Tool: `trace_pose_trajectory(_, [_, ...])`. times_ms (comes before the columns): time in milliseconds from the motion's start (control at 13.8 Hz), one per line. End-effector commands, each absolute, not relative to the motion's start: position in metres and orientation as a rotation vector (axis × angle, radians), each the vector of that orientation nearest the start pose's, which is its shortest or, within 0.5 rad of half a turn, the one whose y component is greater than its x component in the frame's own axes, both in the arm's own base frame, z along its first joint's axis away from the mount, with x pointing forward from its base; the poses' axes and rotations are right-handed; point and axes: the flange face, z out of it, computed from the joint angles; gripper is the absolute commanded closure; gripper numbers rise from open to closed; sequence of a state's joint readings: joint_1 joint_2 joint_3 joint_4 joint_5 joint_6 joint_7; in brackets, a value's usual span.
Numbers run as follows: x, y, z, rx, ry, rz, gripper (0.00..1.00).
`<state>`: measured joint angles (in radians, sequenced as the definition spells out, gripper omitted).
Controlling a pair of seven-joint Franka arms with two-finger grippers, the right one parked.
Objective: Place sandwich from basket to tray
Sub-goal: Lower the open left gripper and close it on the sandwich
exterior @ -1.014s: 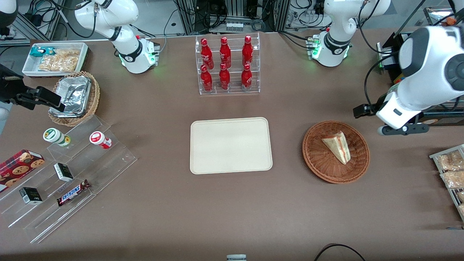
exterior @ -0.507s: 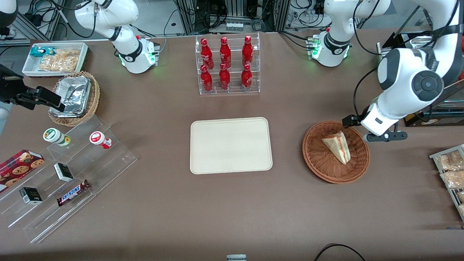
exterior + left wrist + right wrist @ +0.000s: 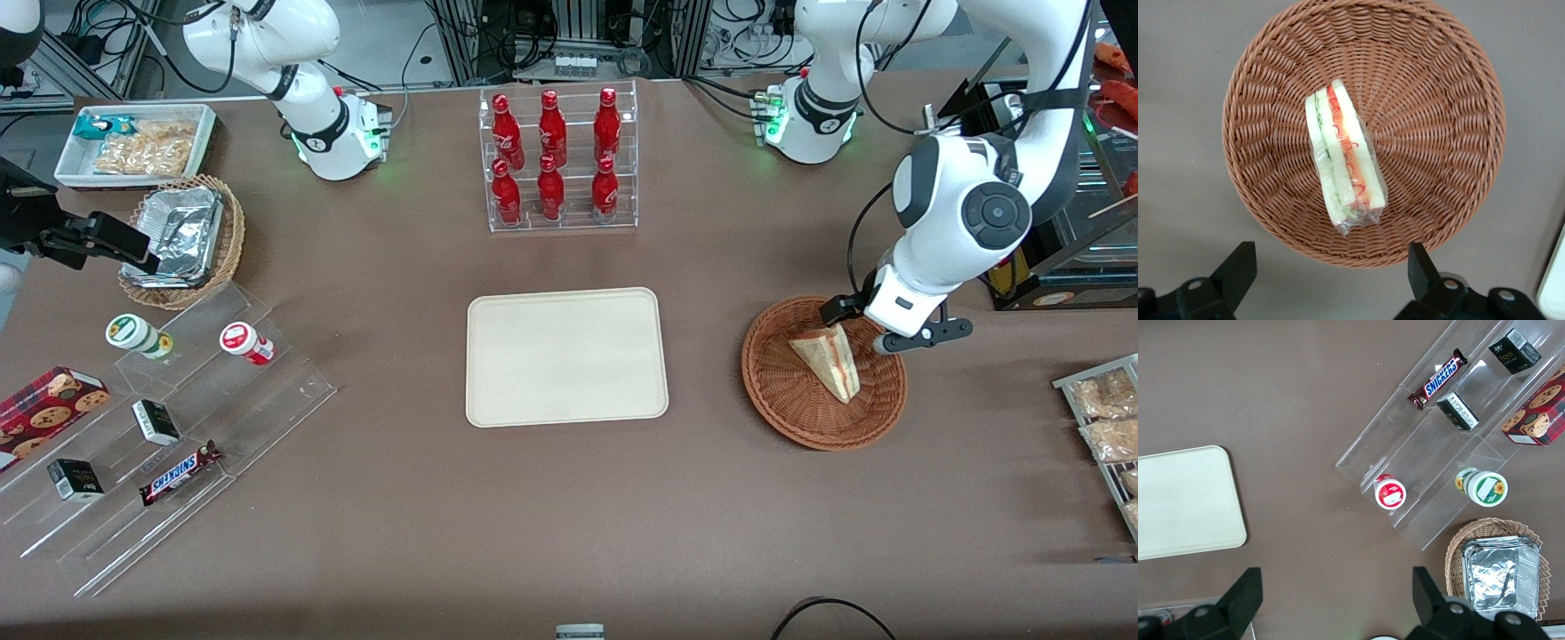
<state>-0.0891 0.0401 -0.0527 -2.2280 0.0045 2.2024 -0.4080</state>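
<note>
The jaws stand wide open and hold nothing. From the front, the gripper (image 3: 876,331) hangs above the edge of the basket (image 3: 782,411) that is farther from the front camera, on the working arm's end of the table. The sandwich (image 3: 829,361) lies in the basket a little nearer to the camera than the gripper, its long cut edge running diagonally. The tray (image 3: 566,356) sits in the middle of the table, well apart from the basket and bare.

From the left wrist camera, the two fingertips (image 3: 1237,270) are seen spread apart, and the sandwich (image 3: 1343,163) lies in the middle of the basket (image 3: 1445,127), not yet between them. It is wrapped in a thin clear film, with the red and green layers facing up.

I think the step in hand is the approach for the grasp. To do it well, the gripper should first come over the centre of the wedge, then go straight down so one finger passes on each bread face. The close should be gentle, because the bread looks soft and the film may slip. The fingers should also keep away from the wicker wall, or the basket could be dragged.
</note>
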Motion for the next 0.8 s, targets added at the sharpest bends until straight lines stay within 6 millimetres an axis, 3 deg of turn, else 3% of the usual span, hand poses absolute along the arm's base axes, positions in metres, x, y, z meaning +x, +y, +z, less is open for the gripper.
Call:
trace_pose_trajectory(0, [0.520,-0.082,0.337,-3.054,-0.639,0.054,0.00])
trace_pose_trajectory(362, [0.525,-0.080,0.321,-2.934,-1.112,0.019,0.00])
trace_pose_trajectory(725, [0.527,-0.081,0.294,-2.894,-1.170,0.065,0.00])
